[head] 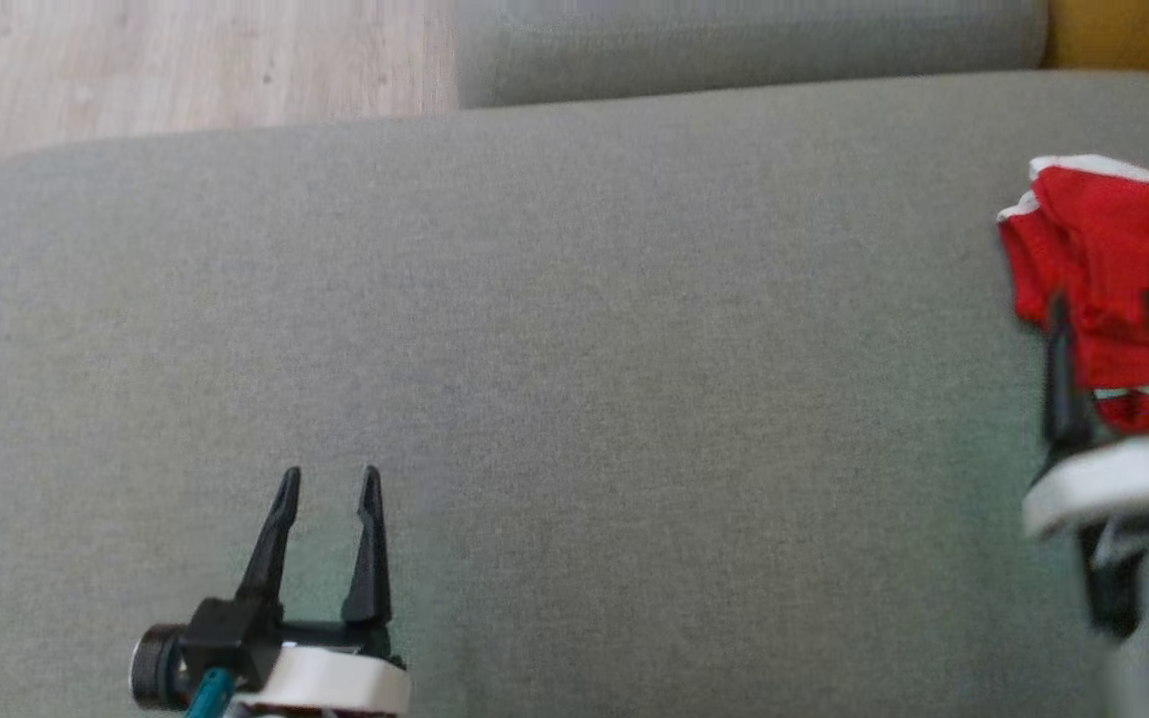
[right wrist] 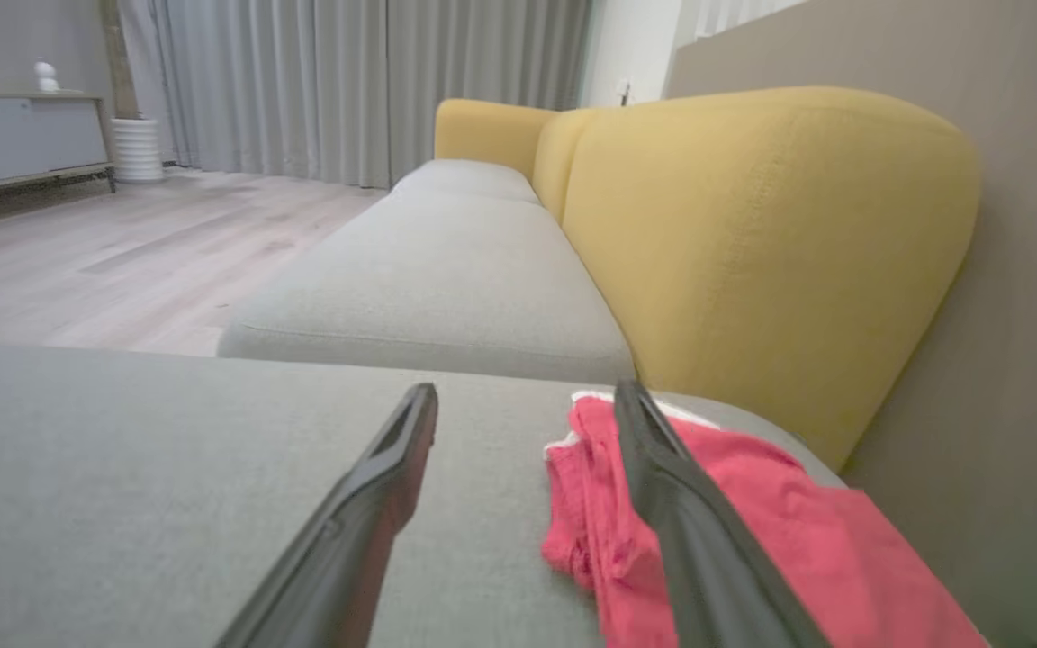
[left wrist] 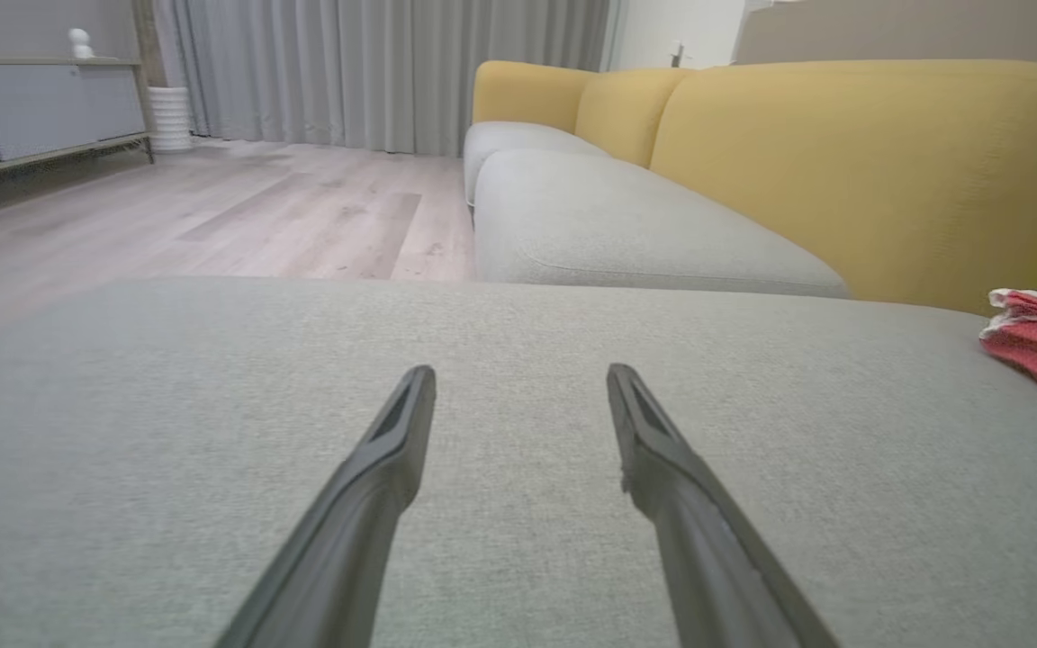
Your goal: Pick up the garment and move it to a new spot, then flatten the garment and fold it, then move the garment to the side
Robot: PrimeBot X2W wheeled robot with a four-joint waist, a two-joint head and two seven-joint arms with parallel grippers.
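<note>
both empty and open: left end effector (head: 330,477), right end effector (right wrist: 526,391); garment (head: 1103,249) on cushion (head: 574,299), right edge

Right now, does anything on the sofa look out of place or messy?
Only the red garment: it lies rumpled, not neatly flat, at the right end of the grey cushion, beside the yellow backrest. Nothing else stands out.

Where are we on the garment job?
Looks nearly done: the red garment lies in a compact bundle at the right edge of the cushion. In hand: nothing; right gripper is open over it, left gripper open above bare cushion. Left: perhaps only backing the arm off; fold quality I can't judge.
</note>
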